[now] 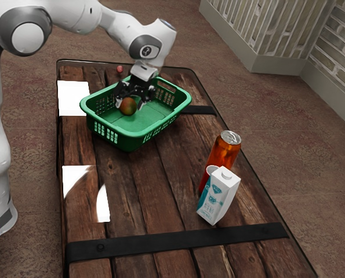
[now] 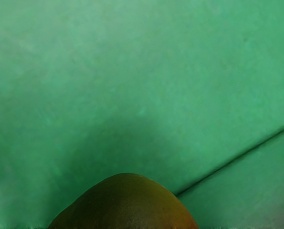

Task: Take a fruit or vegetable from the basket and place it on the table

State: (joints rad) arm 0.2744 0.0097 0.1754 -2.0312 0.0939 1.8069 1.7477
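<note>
In the exterior view the black gripper (image 1: pixel 129 102) reaches down into the green basket (image 1: pixel 133 138), which stands at the far end of the table. A round fruit, orange-red and green (image 1: pixel 128 106), is right at the gripper, low inside the basket. Whether the gripper has hold of it cannot be made out. In the wrist view the top of the fruit (image 2: pixel 127 202) rises at the lower edge, close under the hand, with the green basket floor (image 2: pixel 142 86) beyond it.
A white and teal carton (image 1: pixel 218 197), a red cup (image 1: pixel 204 180) and an orange can (image 1: pixel 223 150) stand together on the table (image 1: pixel 143 202), toward the exterior view's right. Behind the basket lies a small red item (image 1: pixel 120 69).
</note>
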